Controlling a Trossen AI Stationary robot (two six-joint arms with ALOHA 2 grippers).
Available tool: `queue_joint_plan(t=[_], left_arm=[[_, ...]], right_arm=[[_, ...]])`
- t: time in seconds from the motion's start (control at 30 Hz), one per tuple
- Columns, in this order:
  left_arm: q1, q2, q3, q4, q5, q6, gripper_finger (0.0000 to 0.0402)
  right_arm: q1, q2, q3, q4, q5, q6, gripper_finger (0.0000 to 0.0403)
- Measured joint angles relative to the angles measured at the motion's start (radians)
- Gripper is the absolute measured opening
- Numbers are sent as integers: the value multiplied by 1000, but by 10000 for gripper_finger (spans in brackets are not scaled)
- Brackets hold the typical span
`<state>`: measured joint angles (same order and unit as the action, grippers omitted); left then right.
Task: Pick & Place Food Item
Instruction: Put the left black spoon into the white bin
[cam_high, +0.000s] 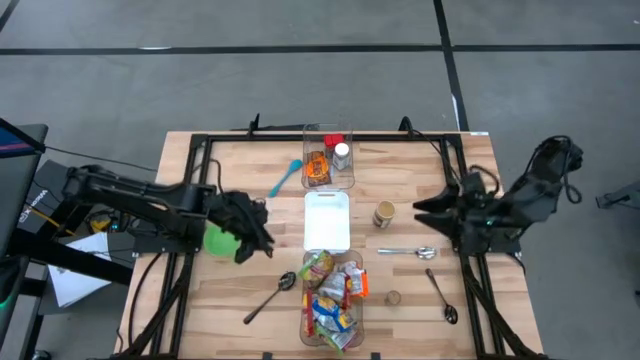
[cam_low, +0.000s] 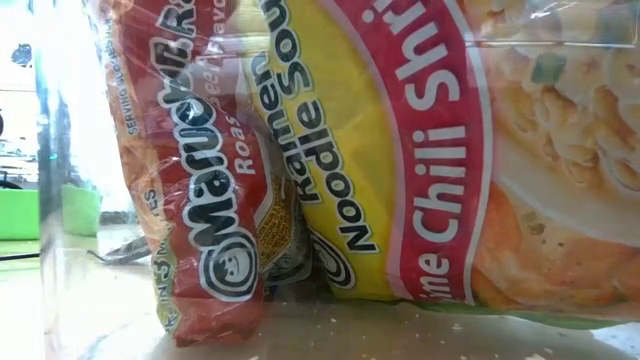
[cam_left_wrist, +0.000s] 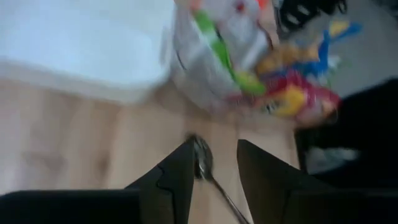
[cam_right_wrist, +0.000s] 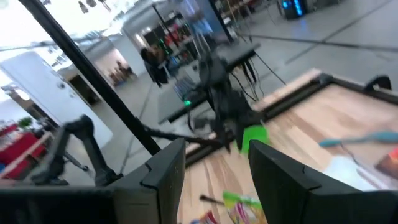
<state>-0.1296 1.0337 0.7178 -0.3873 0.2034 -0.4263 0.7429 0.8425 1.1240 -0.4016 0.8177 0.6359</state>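
No food item is in hand; judged early, pick and place both remain. Left hand (cam_left_wrist: 213, 167), fingers parted and empty, hovers over a dark spoon (cam_high: 272, 296) at the desk's (cam_high: 420, 305) seven o'clock, beside the packet bin (cam_high: 334, 300) at six. Right hand (cam_high: 428, 208) waits at three, parted, empty. Only the low view reads the ramen noodle packets' (cam_low: 400, 150) labels; only the high view shows the whole white tray (cam_high: 327, 220) at centre.

The yellow packet (cam_low: 330, 150) reads "Ramen Noodle Soup", the orange packet (cam_low: 200, 180) "Maruchan", the red band (cam_low: 440, 150) "Chili".
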Motion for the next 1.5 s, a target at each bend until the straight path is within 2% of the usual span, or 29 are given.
queue_joint_plan(t=[0.1,0.23,0.4,0.53,0.7,0.87,1.07,1.23,1.5], left_arm=[[-38,0,-69,46,42,-56,114],[-99,0,-137,117,44,-101,111],[-144,0,-202,201,2,-101,111],[-145,0,-233,232,-37,-16,111],[-120,27,-258,300,-38,105,121],[-85,103,-258,378,-24,164,132],[-77,241,-258,480,38,166,136],[-77,372,-258,630,41,142,136],[-77,530,-258,770,64,90,136]], right_arm=[[0,-27,0,30,17,-34,171],[0,-47,0,48,48,-69,171],[0,-51,0,49,104,-65,171],[0,-32,0,74,147,-64,171],[0,7,0,89,207,-63,171],[0,29,0,111,259,-60,171],[-19,21,0,128,261,-85,171],[-21,-6,1,129,261,-104,171],[-21,-16,0,121,249,-121,171]])
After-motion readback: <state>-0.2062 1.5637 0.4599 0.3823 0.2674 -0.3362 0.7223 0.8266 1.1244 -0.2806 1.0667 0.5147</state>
